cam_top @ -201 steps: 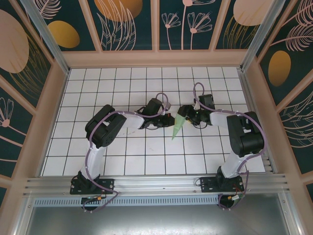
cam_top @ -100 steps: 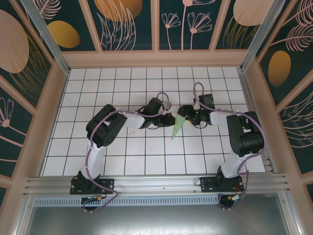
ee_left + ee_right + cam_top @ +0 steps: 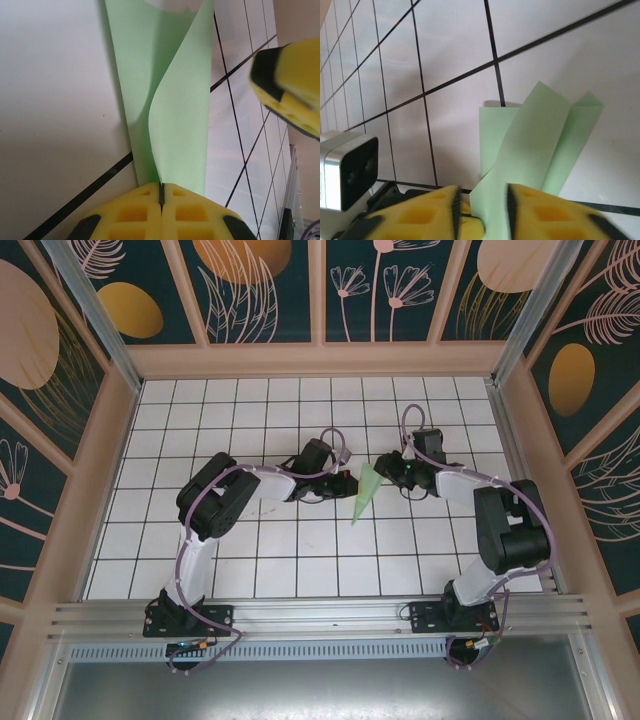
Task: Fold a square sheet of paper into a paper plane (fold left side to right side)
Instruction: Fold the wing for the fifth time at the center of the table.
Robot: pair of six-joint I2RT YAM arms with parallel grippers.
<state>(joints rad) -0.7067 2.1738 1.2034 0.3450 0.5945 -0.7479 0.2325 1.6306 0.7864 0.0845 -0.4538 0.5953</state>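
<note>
The square sheet of paper is folded into a slim pale-green paper plane [image 3: 364, 495], point toward the near edge, lying mid-table. My left gripper [image 3: 345, 483] is at its left side, shut on the edge of a raised flap [image 3: 180, 115], which runs into the closed slit between the yellow pads [image 3: 161, 192]. My right gripper [image 3: 386, 469] is at the wide back end. Its yellow pads [image 3: 482, 205] stand a little apart, with nothing in the gap. One right finger [image 3: 292, 85] shows blurred in the left wrist view.
White tiled table [image 3: 300, 550] with black grid lines, boxed in by wooden walls [image 3: 110, 450] on three sides. An aluminium rail [image 3: 320, 615] carries both arm bases at the near edge. The left wrist's grey camera housing [image 3: 350, 170] sits close to the right gripper.
The right gripper's jaws have narrowed and the right arm has shifted slightly right. The left gripper has kept its grip and place.
</note>
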